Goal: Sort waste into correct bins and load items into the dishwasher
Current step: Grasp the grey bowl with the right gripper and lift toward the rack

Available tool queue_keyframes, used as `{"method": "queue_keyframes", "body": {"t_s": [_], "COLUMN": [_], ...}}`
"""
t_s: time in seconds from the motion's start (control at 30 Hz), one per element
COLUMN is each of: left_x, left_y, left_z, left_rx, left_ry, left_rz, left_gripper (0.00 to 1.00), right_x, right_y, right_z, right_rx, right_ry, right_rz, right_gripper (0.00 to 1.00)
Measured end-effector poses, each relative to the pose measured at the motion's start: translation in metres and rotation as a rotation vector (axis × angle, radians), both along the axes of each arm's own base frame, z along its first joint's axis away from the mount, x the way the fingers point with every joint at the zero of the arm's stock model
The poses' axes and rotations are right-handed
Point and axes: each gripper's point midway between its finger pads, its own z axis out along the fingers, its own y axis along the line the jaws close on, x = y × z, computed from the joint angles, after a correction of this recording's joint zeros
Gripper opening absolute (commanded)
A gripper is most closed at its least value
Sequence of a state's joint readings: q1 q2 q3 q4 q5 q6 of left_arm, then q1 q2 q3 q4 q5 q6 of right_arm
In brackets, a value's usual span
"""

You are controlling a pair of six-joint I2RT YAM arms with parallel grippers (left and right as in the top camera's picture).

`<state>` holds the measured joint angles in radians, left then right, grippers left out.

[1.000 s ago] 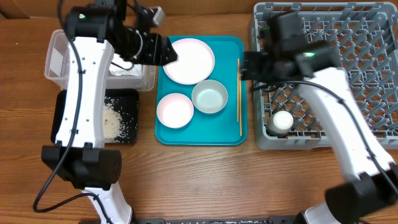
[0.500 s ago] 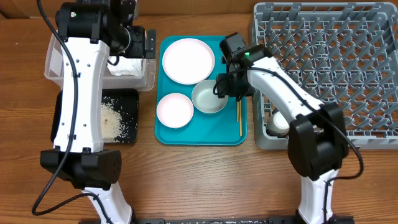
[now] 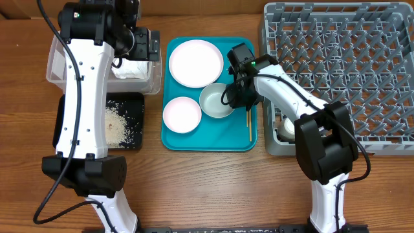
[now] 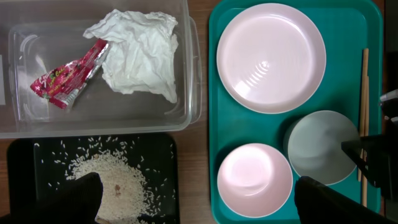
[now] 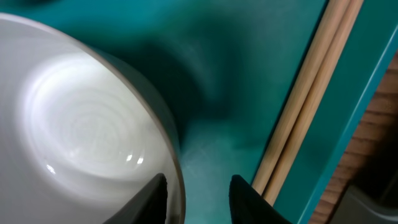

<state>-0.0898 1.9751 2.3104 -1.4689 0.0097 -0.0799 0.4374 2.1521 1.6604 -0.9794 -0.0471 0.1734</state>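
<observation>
My right gripper is closing, low at the right rim of the white bowl, one finger inside the rim and one outside. The bowl, large plate, small pink bowl and chopsticks lie on the teal tray. My left gripper is open and empty, high over the clear tub, which holds the napkin and red wrapper. Rice lies in the black tray. A small cup sits in the grey rack.
The rack stands close to the right of the teal tray, its wall right beside the chopsticks. The tub and black tray stand against the tray's left side. Bare wooden table lies in front.
My right gripper has come from over the rack to the teal tray and lowered onto the bowl's right rim. The left gripper drew back from the large plate to over the tub.
</observation>
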Motion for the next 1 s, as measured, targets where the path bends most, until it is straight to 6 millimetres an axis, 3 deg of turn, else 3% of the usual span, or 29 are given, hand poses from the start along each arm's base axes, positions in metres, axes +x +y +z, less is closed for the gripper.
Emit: {"method": "queue_keyframes", "body": {"t_s": [0.07, 0.13, 0.33, 0.5, 0.6, 0.73, 0.83, 0.87, 1.0], "left_x": [0.000, 0.000, 0.000, 0.000, 0.000, 0.000, 0.000, 0.000, 0.000], "left_y": [0.000, 0.000, 0.000, 0.001, 0.001, 0.001, 0.001, 0.001, 0.001], "left_z": [0.000, 0.000, 0.000, 0.000, 0.000, 0.000, 0.000, 0.000, 0.000], "left_rx": [0.000, 0.000, 0.001, 0.003, 0.004, 0.004, 0.006, 0.006, 0.006], "left_ry": [0.000, 0.000, 0.000, 0.000, -0.001, -0.001, -0.002, -0.002, -0.001], "left_rz": [0.000, 0.000, 0.000, 0.001, 0.002, 0.002, 0.003, 0.003, 0.003], "left_gripper": [1.00, 1.00, 1.00, 1.00, 1.00, 1.00, 1.00, 1.00, 1.00], "right_x": [0.000, 0.001, -0.002, 0.007, 0.028, 0.061, 0.084, 0.092, 0.115], "right_y": [0.000, 0.000, -0.002, -0.012, -0.011, -0.027, -0.058, -0.077, -0.130], "right_z": [0.000, 0.000, 0.002, 0.029, 0.066, 0.144, 0.210, 0.237, 0.292], "right_rx": [-0.001, -0.001, -0.013, -0.079, -0.081, -0.099, -0.146, -0.180, -0.281], "right_ry": [-0.003, -0.008, 0.007, -0.018, -0.113, -0.337, -0.560, -0.657, -0.885], "right_rz": [0.012, 0.018, 0.016, 0.005, -0.015, -0.112, -0.235, -0.307, -0.507], "right_gripper": [0.12, 0.04, 0.04, 0.04, 0.04, 0.04, 0.04, 0.04, 0.04]}}
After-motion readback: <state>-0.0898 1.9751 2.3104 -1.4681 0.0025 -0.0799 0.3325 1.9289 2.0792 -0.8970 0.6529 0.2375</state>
